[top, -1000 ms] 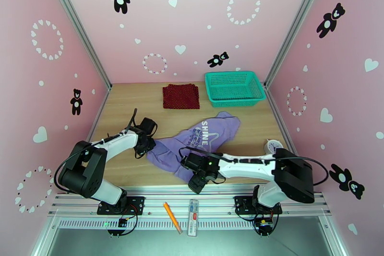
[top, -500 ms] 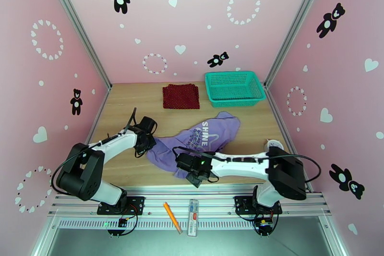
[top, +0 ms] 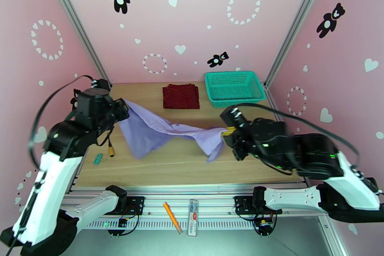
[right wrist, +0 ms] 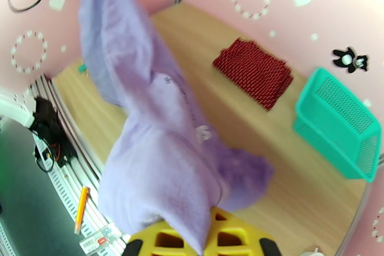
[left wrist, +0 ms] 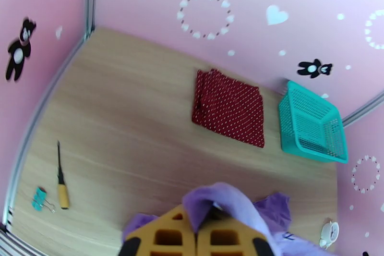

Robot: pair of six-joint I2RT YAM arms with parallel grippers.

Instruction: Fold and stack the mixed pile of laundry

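Above the middle of the table [top: 182, 168], I now hold the lavender T-shirt [top: 158, 132] strung in the air between both claws. A second ago it lay crumpled on the wood with my arms low over it. Since then my right gripper [top: 226, 132] has snapped shut on one edge, and my left gripper [top: 126, 106] stays pinched on the other (both raised and drawn well apart). The dark red cloth [top: 180, 96] lies folded at the far edge, beside the teal basket [top: 235, 100]. I judge the shirt still too slack and bunched to lay flat for folding next.
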